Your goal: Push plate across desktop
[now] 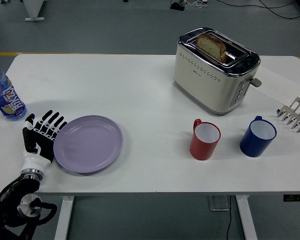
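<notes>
Head view showed the robot's left hand (41, 136) standing at the left rim of the round lilac plate (88, 143), which lay flat on the white desk (139, 95) in its near-left part, close to the near edge. The black-and-white fingers (50, 122) were spread and extended, gripping nothing, their tips touching or just beside the plate's rim (the exact contact was hard to make out from above). What mattered for the push was direction: the plate lay to the right of the fingers, so a flat-handed shove would carry it rightward along the desk's near strip. That path looked open for a good stretch, with the red mug (205, 139) and the blue mug (257, 136) standing well apart from the plate on the right, and the cream toaster (215, 70) with a slice of bread in its slot farther back. A round plate has no long axis, so I judged that only a push through its centre would keep it from swinging off sideways. A blue-labelled water bottle (5, 97) stood behind the hand at the left edge, clear of the line. The right hand was nowhere visible, leaving the left as the only one placed for the work.
</notes>
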Motion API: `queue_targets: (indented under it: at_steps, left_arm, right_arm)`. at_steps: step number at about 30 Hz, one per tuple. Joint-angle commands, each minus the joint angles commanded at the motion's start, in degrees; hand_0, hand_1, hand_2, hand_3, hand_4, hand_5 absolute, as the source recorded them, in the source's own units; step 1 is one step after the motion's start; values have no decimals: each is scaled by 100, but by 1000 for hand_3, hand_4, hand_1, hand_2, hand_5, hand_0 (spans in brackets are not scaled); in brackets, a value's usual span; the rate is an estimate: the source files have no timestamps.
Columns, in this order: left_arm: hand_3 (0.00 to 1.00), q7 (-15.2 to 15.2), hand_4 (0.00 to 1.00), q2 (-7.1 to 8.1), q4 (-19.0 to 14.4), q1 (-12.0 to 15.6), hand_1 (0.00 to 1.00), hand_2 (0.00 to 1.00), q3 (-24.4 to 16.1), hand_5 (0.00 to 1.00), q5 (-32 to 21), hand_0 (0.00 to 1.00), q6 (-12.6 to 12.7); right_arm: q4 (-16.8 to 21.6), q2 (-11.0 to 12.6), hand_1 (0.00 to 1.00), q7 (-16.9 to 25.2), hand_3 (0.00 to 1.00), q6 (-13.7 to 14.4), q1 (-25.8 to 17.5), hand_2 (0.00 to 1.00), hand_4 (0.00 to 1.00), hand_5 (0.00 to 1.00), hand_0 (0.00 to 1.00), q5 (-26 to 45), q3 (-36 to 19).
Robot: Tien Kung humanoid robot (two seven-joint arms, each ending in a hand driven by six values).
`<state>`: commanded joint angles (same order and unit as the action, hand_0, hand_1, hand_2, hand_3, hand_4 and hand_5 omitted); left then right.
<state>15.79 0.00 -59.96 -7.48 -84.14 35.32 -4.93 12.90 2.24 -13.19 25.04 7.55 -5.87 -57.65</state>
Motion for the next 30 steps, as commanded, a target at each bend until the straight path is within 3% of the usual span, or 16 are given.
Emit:
queue_targets:
  at_steps: [30]
  left_arm:
    - [587,82,545,0,78,-193,708,653,1199,998,-399,716,32]
  right_arm:
    - [10,17,461,-16,579,30,-50,574,306,445,549,-55,-34]
